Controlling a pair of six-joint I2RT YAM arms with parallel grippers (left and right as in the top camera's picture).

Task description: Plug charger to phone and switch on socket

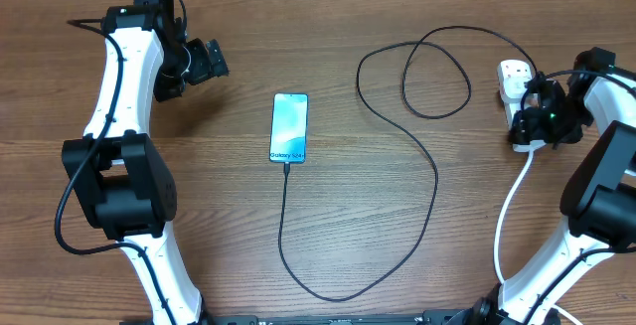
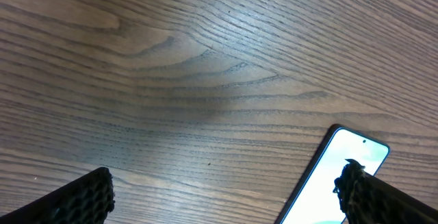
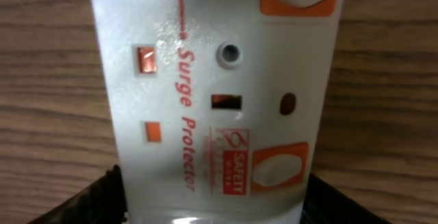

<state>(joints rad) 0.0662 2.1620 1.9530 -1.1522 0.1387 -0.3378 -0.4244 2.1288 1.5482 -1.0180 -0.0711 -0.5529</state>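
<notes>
**What you see now**

On the desk (image 1: 199,216) your right hand (image 3: 212,207) straddles the socket (image 1: 514,79); gripping or not, you cannot tell. The phone (image 1: 288,127) lies central, the charger (image 1: 283,216) meeting its near end. Your left hand (image 1: 214,62) stands wide, empty.

Seemingly a robotics lab bench: 2 white-and-black arms, left arm (image 1: 117,77) and right arm (image 1: 545,255), with a wood-grain table (image 1: 229,245) beneath the left gripper (image 1: 217,62) and right gripper (image 1: 529,116).
</notes>
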